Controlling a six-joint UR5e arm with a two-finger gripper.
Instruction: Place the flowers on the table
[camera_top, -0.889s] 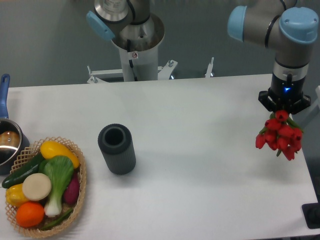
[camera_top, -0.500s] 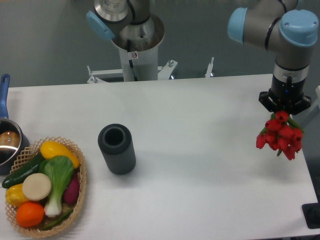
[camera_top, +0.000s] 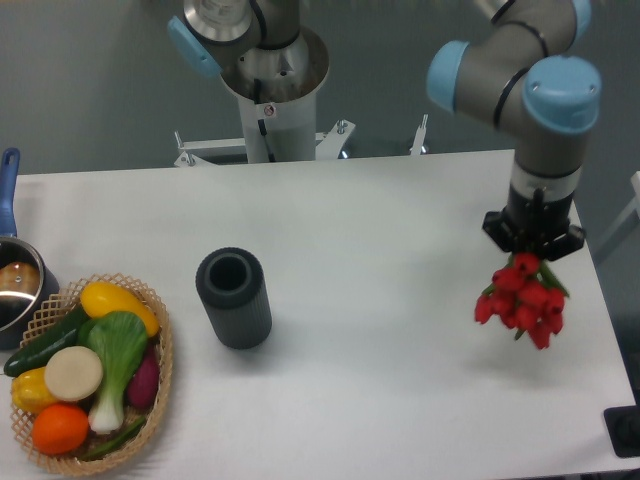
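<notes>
You have the white table (camera_top: 400, 400) filling most of the view; on its left sit the wicker basket (camera_top: 160, 385) of vegetables and the upright dark cylinder (camera_top: 234, 298); over the right side your gripper (camera_top: 534, 240) is clamped on the stems of the flowers (camera_top: 520, 302), which hang with their long axis near vertical, red heads pointing down toward the tabletop.
</notes>
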